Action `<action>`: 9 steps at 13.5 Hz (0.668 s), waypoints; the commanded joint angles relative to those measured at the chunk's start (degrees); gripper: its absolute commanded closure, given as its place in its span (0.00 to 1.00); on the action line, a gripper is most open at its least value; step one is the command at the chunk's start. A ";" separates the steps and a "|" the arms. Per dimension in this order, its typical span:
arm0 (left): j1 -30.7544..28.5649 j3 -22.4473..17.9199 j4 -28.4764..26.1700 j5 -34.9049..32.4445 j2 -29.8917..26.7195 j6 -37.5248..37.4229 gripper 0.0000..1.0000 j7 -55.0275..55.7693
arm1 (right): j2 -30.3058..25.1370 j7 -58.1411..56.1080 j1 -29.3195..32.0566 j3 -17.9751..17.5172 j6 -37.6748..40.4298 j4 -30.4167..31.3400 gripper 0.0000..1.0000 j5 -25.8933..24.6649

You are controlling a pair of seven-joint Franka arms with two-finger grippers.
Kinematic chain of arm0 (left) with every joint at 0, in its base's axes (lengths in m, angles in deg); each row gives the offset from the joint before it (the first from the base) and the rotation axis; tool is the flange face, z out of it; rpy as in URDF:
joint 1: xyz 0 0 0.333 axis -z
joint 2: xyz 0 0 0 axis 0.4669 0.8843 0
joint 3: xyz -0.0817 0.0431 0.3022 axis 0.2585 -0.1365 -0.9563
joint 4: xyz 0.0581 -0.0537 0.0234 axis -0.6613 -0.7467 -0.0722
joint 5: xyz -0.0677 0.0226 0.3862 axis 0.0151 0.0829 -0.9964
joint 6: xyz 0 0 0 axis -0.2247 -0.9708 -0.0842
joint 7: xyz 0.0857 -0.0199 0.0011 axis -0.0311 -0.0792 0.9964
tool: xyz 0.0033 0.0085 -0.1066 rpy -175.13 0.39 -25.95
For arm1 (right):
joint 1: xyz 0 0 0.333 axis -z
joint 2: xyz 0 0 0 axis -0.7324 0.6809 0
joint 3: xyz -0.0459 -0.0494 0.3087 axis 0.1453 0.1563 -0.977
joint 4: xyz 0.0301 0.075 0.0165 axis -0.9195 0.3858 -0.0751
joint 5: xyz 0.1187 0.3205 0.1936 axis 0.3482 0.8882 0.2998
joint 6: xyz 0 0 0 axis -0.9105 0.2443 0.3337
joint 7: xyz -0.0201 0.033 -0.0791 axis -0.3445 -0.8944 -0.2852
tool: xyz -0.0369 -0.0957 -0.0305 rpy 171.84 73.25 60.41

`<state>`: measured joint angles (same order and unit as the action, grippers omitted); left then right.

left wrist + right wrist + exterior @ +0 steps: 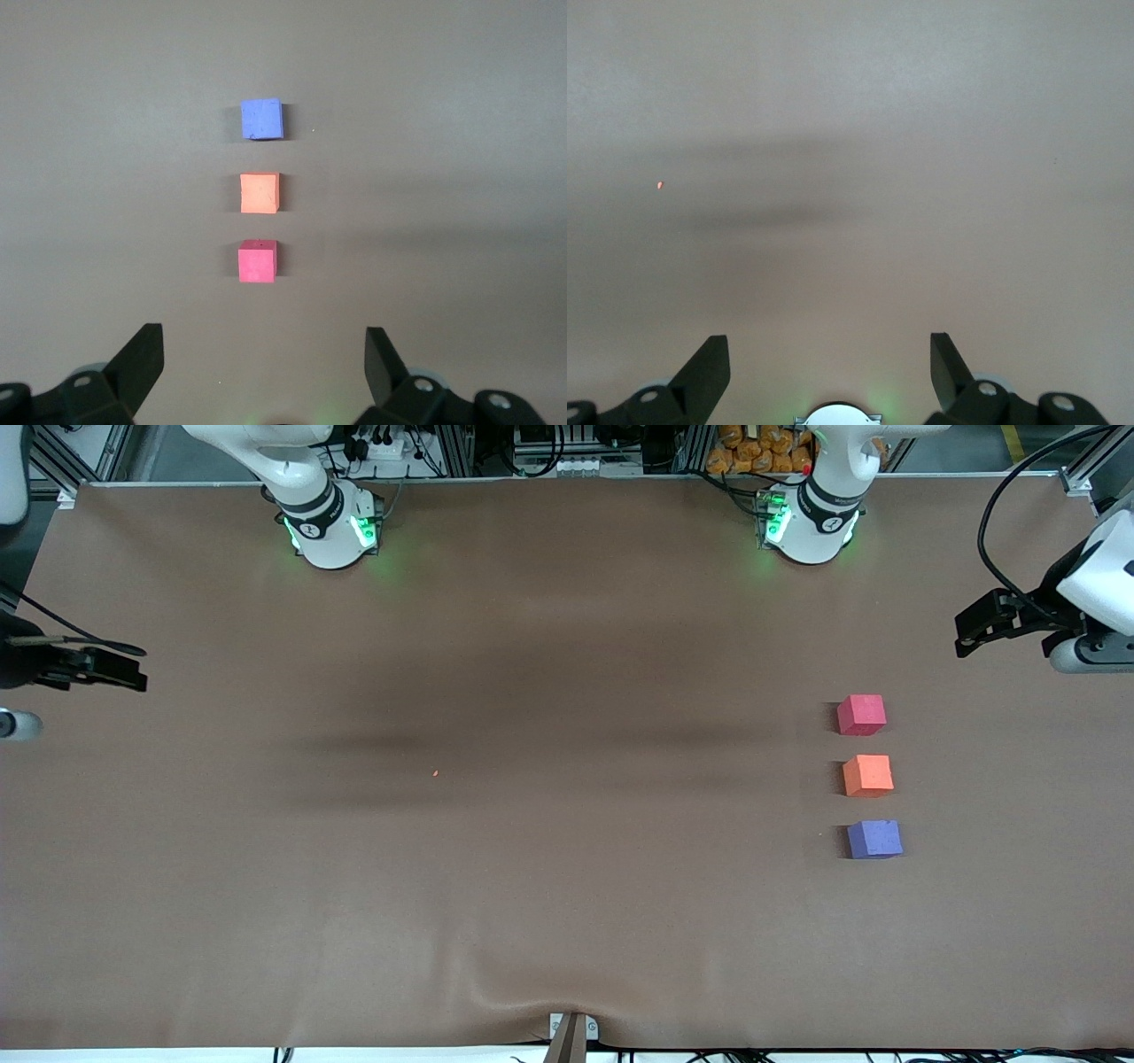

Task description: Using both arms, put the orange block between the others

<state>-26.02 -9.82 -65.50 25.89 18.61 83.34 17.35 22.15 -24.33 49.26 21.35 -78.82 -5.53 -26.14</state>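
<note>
Three small cubes stand in a row toward the left arm's end of the table. The orange block [867,775] [260,192] sits between the pinkish-red cube [861,715] [257,261] and the purple cube [873,839] [262,119], which is the nearest of the three to the front camera. Small gaps separate them. My left gripper [974,631] [264,354] hangs open and empty, up in the air at the table's end, apart from the cubes. At the right arm's end of the table my right gripper [115,666] [830,354] is open and empty over bare cloth.
Brown cloth [532,868] covers the table and wrinkles at its front edge near a small clamp [571,1032]. A tiny orange speck [435,772] [659,185] lies on the cloth toward the right arm's side. Both arm bases [332,531] [811,527] stand along the table's back edge.
</note>
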 commanded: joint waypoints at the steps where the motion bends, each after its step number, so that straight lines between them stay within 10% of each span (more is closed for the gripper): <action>1: -0.14 0.44 1.19 0.94 -0.20 -2.01 0.00 -0.75 | -2.52 0.80 0.73 -0.41 2.63 -0.48 0.00 -0.16; 9: 0.12 0.45 1.27 3.67 -0.29 -4.65 0.00 -1.28 | -2.71 0.89 0.64 -0.85 3.35 -0.48 0.00 -0.16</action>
<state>-25.84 -9.33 -65.05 28.39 18.60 79.83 17.27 20.01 -24.32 49.26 21.36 -75.99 -6.20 -26.14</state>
